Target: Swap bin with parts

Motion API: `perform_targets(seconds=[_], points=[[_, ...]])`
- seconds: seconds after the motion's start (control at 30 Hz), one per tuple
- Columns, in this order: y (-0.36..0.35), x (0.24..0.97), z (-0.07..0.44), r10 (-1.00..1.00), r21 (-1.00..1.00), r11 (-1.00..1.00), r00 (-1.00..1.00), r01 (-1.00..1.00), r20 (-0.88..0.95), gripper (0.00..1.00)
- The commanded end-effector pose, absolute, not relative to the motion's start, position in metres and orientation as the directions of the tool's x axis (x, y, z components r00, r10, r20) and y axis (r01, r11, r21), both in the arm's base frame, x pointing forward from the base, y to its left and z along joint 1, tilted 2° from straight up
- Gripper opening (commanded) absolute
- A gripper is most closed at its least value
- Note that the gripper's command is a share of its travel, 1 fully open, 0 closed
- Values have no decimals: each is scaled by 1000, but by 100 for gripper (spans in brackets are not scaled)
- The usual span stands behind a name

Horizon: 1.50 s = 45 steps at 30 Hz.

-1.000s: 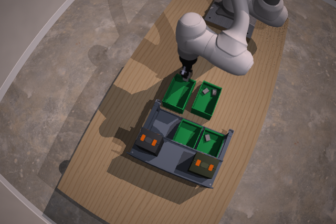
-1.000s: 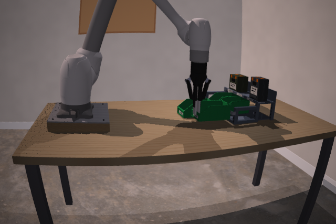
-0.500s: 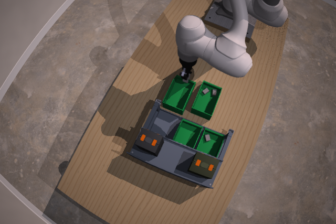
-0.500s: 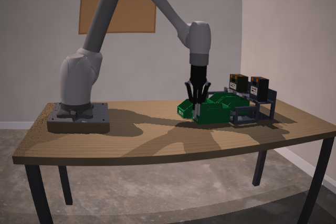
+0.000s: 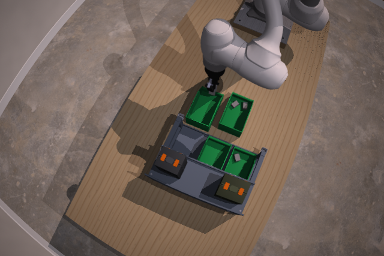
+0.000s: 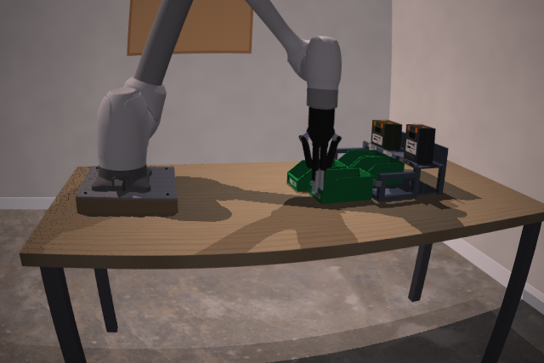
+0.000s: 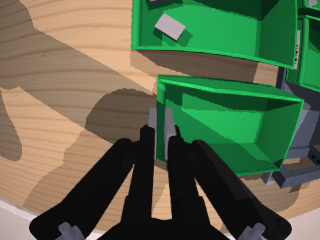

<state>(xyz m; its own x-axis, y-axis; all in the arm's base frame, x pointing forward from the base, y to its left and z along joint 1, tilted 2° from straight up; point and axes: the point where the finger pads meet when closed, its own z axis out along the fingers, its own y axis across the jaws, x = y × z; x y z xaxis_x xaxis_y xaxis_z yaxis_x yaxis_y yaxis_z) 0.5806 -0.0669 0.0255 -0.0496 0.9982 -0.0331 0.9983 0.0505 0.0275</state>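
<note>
The empty green bin [image 5: 203, 110] [image 6: 347, 185] [image 7: 227, 127] stands upright on the table [image 5: 130, 216], just in front of the grey shelf [image 5: 195, 181] [image 6: 433, 174]. My gripper [image 5: 212, 89] [image 6: 319, 176] [image 7: 160, 118] points straight down and is shut on this bin's end wall, the one farthest from the shelf. The green bin with the parts [image 5: 236, 116] [image 7: 220, 23] stands right beside it on the table, with two grey parts [image 5: 234, 103] [image 7: 171, 27] inside. The shelf's left slot [image 5: 185, 141] stands open.
Two more green bins [image 5: 213, 153] [image 5: 240, 162] sit in the shelf's lower level, one with a grey part. Two dark boxes [image 5: 170, 161] [image 5: 234, 188] stand on the upper board. The arm's base [image 6: 127, 187] is at the table's far end.
</note>
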Motion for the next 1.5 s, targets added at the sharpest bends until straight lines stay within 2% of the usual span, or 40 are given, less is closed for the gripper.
perform_targets(seconds=[0.0,0.27,0.3,1.47], points=[[-67,581,26,998,28,51,-50,998,-33,10],[-67,581,26,998,28,51,-50,998,-33,10],[-67,581,26,998,28,51,-50,998,-33,62],[-67,581,26,998,28,51,-50,998,-33,62]])
